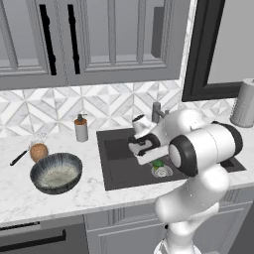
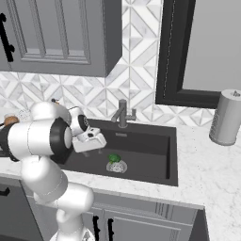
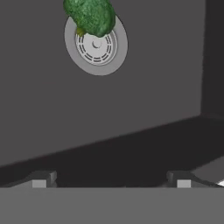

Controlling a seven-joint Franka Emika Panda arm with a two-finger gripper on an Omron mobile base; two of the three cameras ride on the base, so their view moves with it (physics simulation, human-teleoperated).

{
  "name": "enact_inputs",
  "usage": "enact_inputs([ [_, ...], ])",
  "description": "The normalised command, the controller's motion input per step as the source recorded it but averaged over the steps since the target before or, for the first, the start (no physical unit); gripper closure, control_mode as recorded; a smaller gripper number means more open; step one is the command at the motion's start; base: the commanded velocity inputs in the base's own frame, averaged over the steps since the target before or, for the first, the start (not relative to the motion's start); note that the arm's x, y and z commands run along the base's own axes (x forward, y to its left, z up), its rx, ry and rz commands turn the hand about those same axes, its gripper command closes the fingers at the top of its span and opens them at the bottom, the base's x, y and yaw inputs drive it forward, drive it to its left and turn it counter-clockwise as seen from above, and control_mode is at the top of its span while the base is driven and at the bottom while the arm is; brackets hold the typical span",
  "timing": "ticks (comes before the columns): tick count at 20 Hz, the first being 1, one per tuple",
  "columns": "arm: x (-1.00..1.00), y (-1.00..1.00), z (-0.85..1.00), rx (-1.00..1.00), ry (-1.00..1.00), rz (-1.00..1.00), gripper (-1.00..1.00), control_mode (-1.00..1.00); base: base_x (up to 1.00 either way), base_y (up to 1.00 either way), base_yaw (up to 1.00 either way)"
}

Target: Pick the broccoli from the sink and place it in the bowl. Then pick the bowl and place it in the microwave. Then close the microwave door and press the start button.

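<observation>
Hand view puts the broccoli (image 3: 90,16) at about 12 o'clock, lying on the edge of the round drain (image 3: 96,45) on the floor of the sink (image 3: 52,113). The claw (image 3: 111,180) is released, jaws spread wide with nothing between them, and it hangs well short of the floret.

The likely trouble, as I judge it: the floret sits off the claw's centre line, so a straight descent would land on bare basin, or one fingertip (image 3: 41,179) could clip the lumpy top and roll it off the drain. The basin's wall at 3 o'clock also leaves little room for a wide approach.

Left base view adds the bowl (image 1: 56,172) waiting on the tabletop (image 1: 20,198) at 9 o'clock of the basin, beside a brown-orange item (image 1: 38,151). Right base view gives the faucet (image 2: 123,113) standing at 12 o'clock of the floret.
</observation>
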Motion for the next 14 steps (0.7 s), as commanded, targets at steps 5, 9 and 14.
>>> enact_inputs([
  [5,0.15,-0.11,-0.18,-0.03,-0.08,0.00,-1.00,-1.00,0.00,0.00,0.00],
  [9,0.20,-0.02,-0.12,0.00,-0.02,0.00,-1.00,-1.00,0.00,0.00,0.00],
  [14,0.21,-0.06,-0.04,0.00,0.00,0.00,-1.00,-1.00,0.00,0.00,0.00],
])
